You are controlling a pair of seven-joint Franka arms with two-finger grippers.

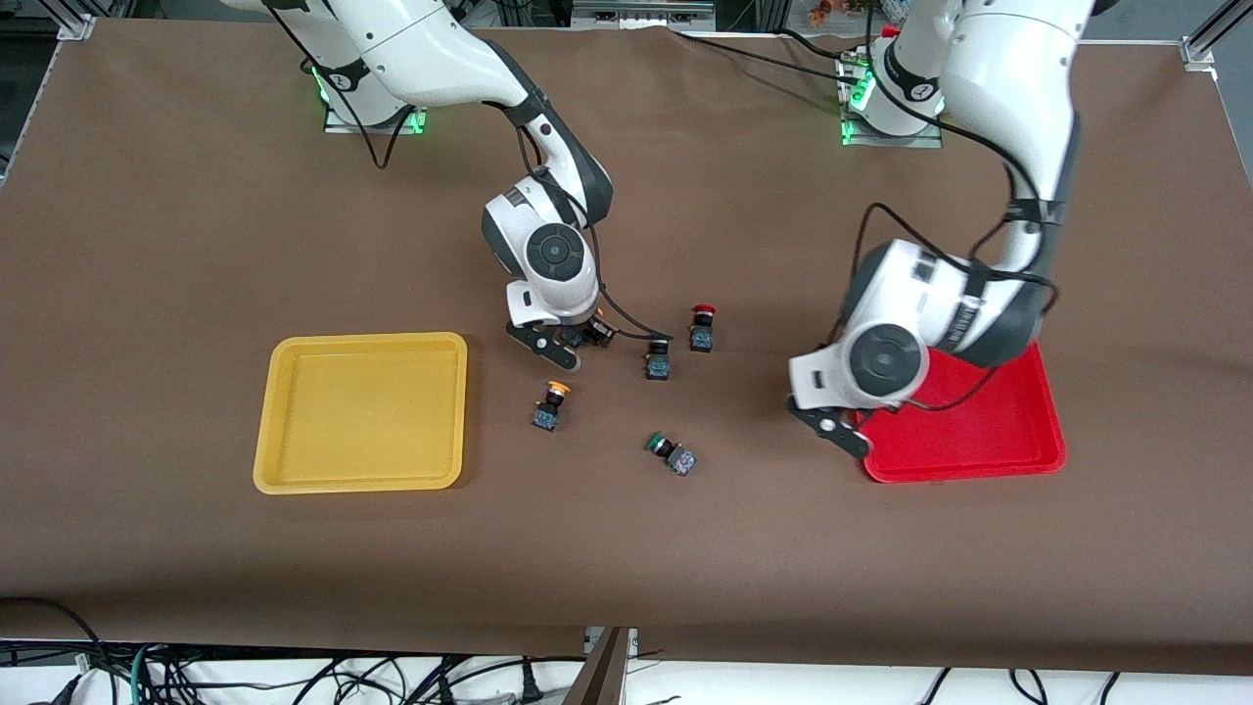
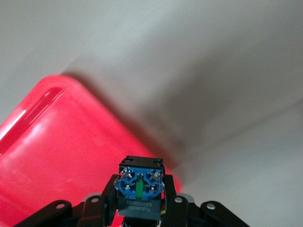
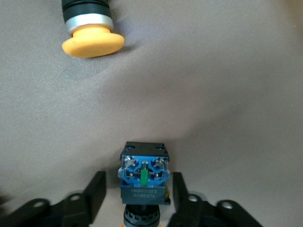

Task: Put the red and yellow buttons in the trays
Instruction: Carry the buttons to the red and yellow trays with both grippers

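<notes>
In the middle of the front view, the right gripper [image 1: 568, 345] is low over the brown cloth-covered table [image 1: 196, 245]. Its jaws stand narrowly apart on either side of a small black-bodied push-button switch with a blue-marked base [image 3: 143, 177], with a sliver of gap showing at each flank, so nothing is gripped yet. A trace of orange below the body suggests a yellow cap. A second, orange-yellow-capped button [image 1: 553, 401] stands just beside it, nearer the camera. The shallow yellow plastic tray [image 1: 357, 483] lies empty in the lower part of the frame, toward the right arm's end. The left gripper [image 1: 844, 431] hangs over the near corner of the shallow red plastic tray [image 1: 964, 472]. It is clamped on another blue-based black switch [image 2: 140, 187] whose cap is hidden, so its colour cannot be told. A red-capped button [image 1: 702, 328] stands near mid-frame, and two green-capped switches, both lying on their sides [image 1: 671, 452], sit close by. The risks are probably these: the right jaws could close off-centre and tip or squirt the small body sideways into its yellow neighbour. The left's release sits right at the tray's rim, so the switch could strike the lip and roll onto the cloth.
</notes>
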